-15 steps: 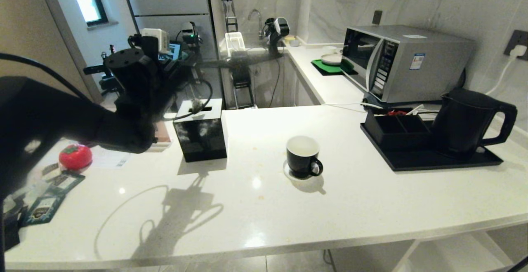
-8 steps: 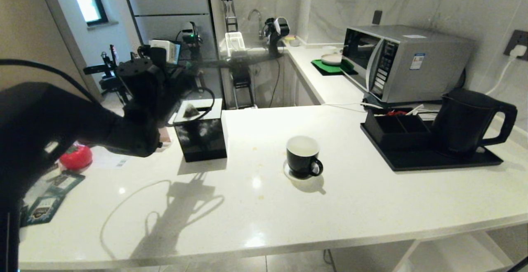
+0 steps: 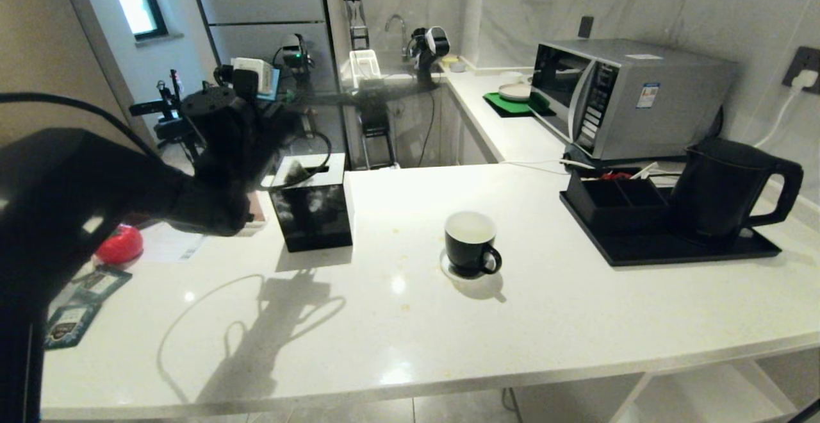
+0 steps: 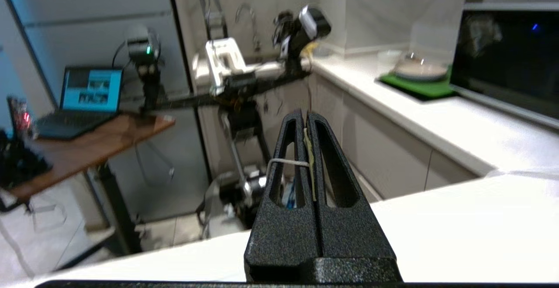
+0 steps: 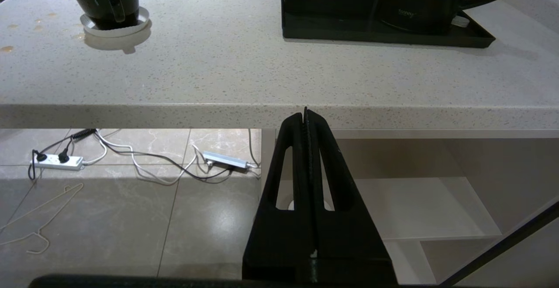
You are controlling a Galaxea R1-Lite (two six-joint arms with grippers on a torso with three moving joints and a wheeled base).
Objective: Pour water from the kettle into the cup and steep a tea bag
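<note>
My left gripper [image 3: 298,129] hovers over the counter's left side, shut on the yellowish tag [image 4: 308,148] of the tea bag, its string [image 4: 284,161] looped over one finger. The tea bag [image 3: 293,170] dangles below it, in front of the top of a black tissue box [image 3: 312,208]. The black cup [image 3: 471,243] with its white inside stands mid-counter on a white coaster, well to the right of the gripper. The black kettle [image 3: 724,189] stands on a black tray [image 3: 672,248] at the far right. My right gripper [image 5: 305,113] is shut and empty, parked above and just out past the counter's front edge. I cannot make out any water.
A black compartmented box [image 3: 615,199] shares the tray, with a microwave [image 3: 628,96] behind it. A red round object [image 3: 118,243] and dark teal packets [image 3: 70,323] lie at the counter's left end. Beyond the counter are a sink, other equipment and a laptop [image 4: 89,94].
My left arm has shifted a little to the right and farther out, and the hanging tea bag has swung slightly in front of the tissue box. Cup, kettle and right arm are unchanged.
</note>
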